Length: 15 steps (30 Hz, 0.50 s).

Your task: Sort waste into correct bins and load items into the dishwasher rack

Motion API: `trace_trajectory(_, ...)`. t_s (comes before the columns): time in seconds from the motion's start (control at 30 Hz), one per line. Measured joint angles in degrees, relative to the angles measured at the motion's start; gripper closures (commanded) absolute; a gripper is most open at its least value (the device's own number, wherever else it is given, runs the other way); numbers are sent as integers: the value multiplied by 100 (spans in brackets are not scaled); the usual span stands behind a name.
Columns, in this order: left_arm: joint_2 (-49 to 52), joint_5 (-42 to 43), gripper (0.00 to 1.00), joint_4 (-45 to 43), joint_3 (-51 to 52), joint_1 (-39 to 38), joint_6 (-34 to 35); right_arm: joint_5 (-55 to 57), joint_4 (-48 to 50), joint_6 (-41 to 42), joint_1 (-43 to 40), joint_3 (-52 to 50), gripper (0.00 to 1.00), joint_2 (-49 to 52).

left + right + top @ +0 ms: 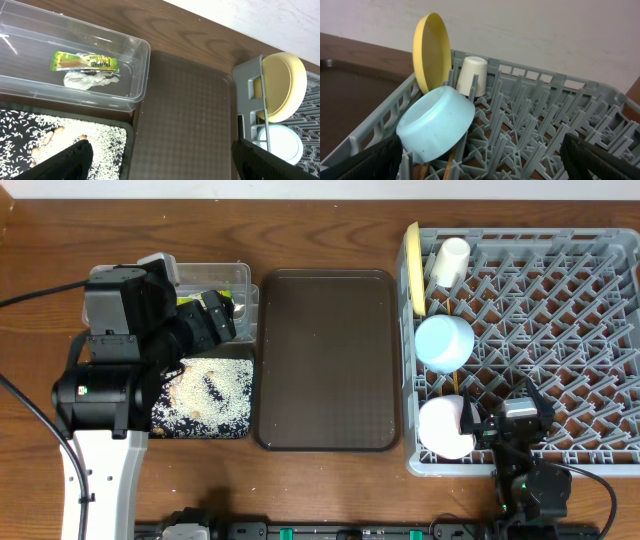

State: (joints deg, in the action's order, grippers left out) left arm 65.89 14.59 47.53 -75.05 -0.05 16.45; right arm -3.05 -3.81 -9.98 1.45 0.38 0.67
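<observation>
Left hand: the left hand (161, 147) hangs over the near edge of the clear tub (140, 65) and the black tray (127, 132), fingers spread wide, nothing between them.
Right hand: the right hand (480, 150) sits low at the near edge of the dishwasher rack (560, 310), just beside the white bowl (445, 428), fully spread and empty.
Waste: the snack wrapper (85, 61) and crumpled napkin (90, 79) lie in the clear tub; the rice (60, 135) covers the black tray.
Items: the yellow plate (432, 50), white cup (470, 75), blue bowl (435, 125) and white bowl are in the rack's left column. A wooden stick, probably a chopstick (451, 160), shows under the blue bowl.
Serving tray: the brown serving tray (325, 360) lies bare on the tabletop between bins and rack.
Risk, right side: a finger could nudge the white bowl, or the blue bowl leaning on the pegs, and roll it off.
Risk, plate: it stands on edge and a bump to the rack could tip it.
Risk, left side: a low sweep could catch the tub rim or scatter rice.
Plate axis: upright, running along the rack's left wall.
Blue bowl: tilted, base up, mouth down.
Cup: base up, leaning.
Wrapper axis: along the tub's length.
</observation>
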Motion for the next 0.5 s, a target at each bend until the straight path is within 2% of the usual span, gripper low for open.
trace_trajectory(0.4, -2, 0, 8, -2, 20, 0, 0, 0, 0, 0, 0, 0, 1, 0)
trace_trajectory(0.5, -149, 2, 8, -26, 315, 0, 0, 0, -2, 0, 0, 0, 1, 0)
